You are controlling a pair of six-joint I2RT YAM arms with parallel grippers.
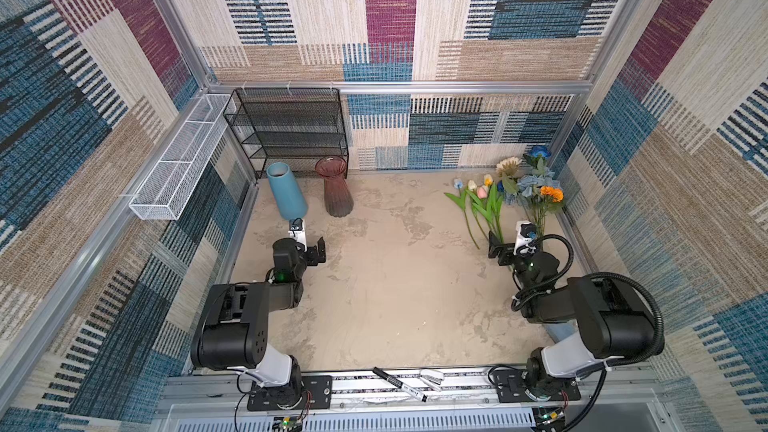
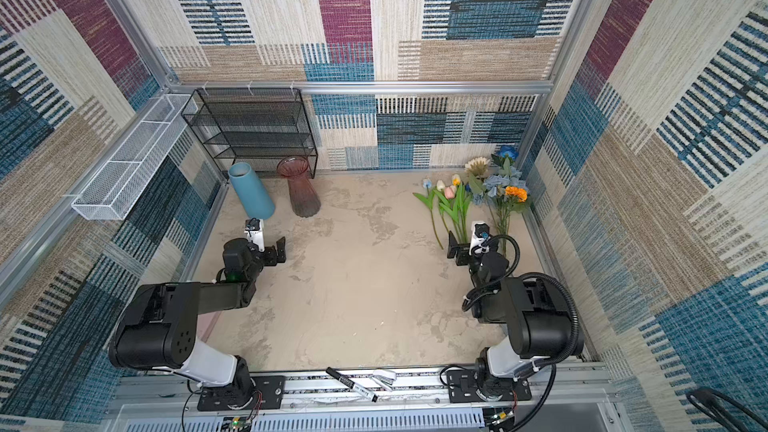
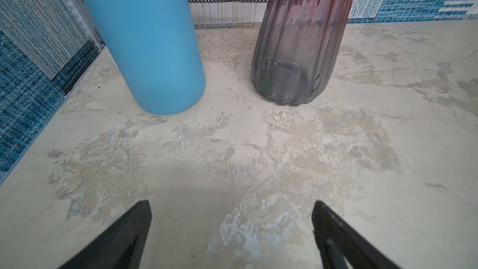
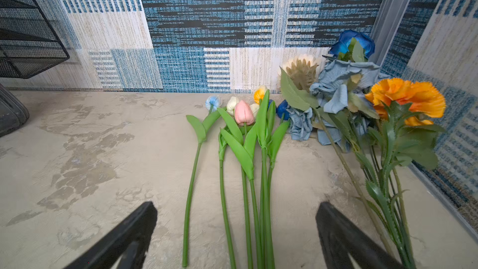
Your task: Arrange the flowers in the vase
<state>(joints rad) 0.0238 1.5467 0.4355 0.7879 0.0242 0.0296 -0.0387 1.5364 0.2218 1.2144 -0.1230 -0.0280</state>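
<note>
Both top views: a mottled beige table (image 1: 395, 292) with a rough, plaster-like finish, walled by woven patchwork cloth. My left gripper (image 3: 231, 205) and right gripper (image 4: 236, 205) both stand spread wide, and neither holds anything.

The flowers (image 1: 505, 195) lie flat at the far right of the table, heads toward the back wall and stems toward me, well apart from the two vases at the far left. The right wrist view resolves them:
- smooth, waxy tulips (image 4: 243, 113) with long, glossy green leaves
- a cream sunflower (image 4: 301, 71) seen from behind
- a limp, dusty-blue cloth bunch (image 4: 338, 81)
- a deep-blue rose (image 4: 354, 42) at the corner
- a frilled orange bloom (image 4: 408, 98) beside the right wall

The thin tulip stems run down between my two black fingers in that view. Some of them touch.

The left wrist view shows only the lower bodies of the vases:
- a matte blue vase (image 3: 144, 42), plain and cylindrical
- a ribbed glass vase (image 3: 297, 55), pink shading to grey at its scalloped foot

They stand upright, near each other but apart. Only the top views show their mouths, the blue one straight and the glass one flared.

The top views also show:
- a black mesh shelf (image 1: 291, 130) behind the vases
- a white wire basket (image 1: 178, 160) on the left wall
- a marker (image 1: 399, 384) on the front rail
</note>
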